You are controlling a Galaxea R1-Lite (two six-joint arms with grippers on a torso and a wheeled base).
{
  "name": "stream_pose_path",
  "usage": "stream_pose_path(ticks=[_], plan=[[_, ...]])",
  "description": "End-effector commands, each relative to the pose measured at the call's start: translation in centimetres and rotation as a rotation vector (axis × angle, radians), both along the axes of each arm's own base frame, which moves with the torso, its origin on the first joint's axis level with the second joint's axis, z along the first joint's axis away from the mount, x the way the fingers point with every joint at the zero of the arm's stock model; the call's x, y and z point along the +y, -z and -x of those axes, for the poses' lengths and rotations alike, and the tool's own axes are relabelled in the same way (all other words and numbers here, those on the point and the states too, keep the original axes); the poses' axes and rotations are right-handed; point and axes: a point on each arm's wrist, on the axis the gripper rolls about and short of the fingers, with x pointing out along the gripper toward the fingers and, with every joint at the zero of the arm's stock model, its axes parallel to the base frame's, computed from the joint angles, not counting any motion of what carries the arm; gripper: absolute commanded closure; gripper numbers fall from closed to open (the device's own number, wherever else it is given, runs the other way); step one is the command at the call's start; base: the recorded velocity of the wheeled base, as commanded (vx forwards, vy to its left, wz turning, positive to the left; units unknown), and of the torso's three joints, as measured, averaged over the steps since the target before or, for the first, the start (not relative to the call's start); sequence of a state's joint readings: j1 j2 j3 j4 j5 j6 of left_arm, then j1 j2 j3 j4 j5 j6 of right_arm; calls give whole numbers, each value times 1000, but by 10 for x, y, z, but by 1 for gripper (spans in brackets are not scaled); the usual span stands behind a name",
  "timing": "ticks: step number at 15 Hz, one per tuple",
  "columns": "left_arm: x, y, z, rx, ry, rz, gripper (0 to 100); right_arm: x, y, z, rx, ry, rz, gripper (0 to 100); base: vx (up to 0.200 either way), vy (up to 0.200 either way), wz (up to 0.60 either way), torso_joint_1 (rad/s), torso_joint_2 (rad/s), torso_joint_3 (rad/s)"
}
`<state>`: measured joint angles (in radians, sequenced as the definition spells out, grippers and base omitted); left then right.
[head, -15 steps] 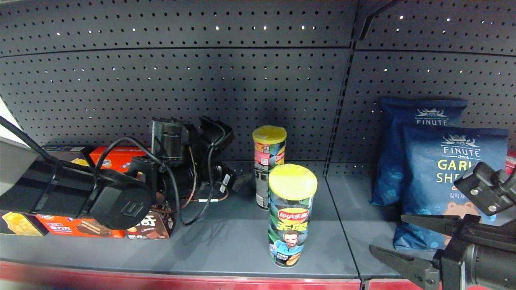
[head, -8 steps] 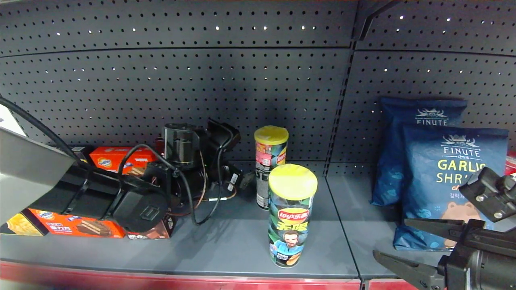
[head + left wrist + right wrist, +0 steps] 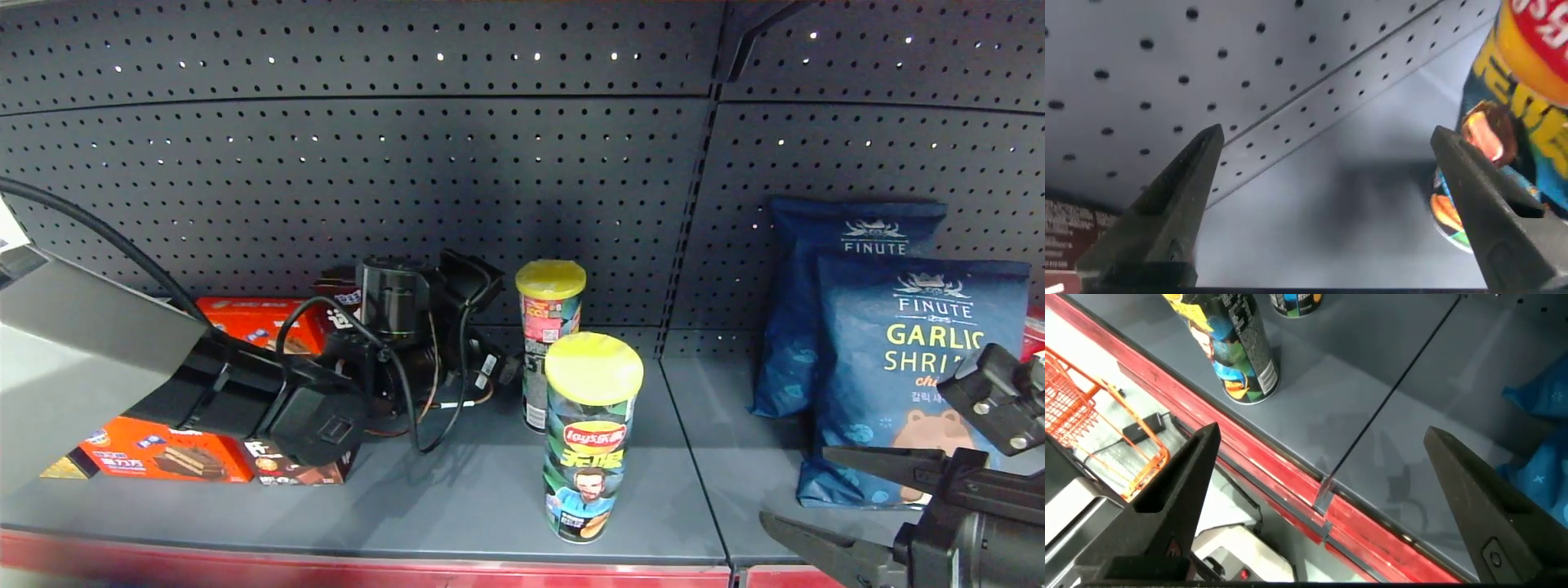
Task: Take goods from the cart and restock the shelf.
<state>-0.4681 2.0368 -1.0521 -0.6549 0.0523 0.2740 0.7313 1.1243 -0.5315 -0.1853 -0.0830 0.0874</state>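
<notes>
Two chip cans with yellow lids stand mid-shelf, one at the front and one behind it near the pegboard. My left gripper lies low on the shelf just left of the back can, mostly hidden by its own wrist. In the left wrist view it is open with nothing between the fingers, and a chip can stands just past one fingertip. My right gripper hangs open and empty over the shelf's front edge, right of the front can.
Orange and brown snack boxes lie under my left arm, another orange box behind. Two blue snack bags lean at the right. Grey shelf board has a red front lip. An orange cart basket sits below.
My left arm has slid right along the shelf, bringing its gripper closer to the back can. The right gripper has drifted slightly down and right. The back can has shifted slightly right and forward; the front can has not moved.
</notes>
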Motion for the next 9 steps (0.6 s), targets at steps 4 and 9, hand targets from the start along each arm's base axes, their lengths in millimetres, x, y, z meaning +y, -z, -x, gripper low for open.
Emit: stream_pose_path(ticks=[4,9], plan=[[21,-10,9,-9,-44,-5,0,-1,1,1,1,-4,0,0,0,0,0,0,0,0],[33,-15,54,23,-10,-17,0,2,4,-1,19,-22,7,0,0,0,0,0,0,0]])
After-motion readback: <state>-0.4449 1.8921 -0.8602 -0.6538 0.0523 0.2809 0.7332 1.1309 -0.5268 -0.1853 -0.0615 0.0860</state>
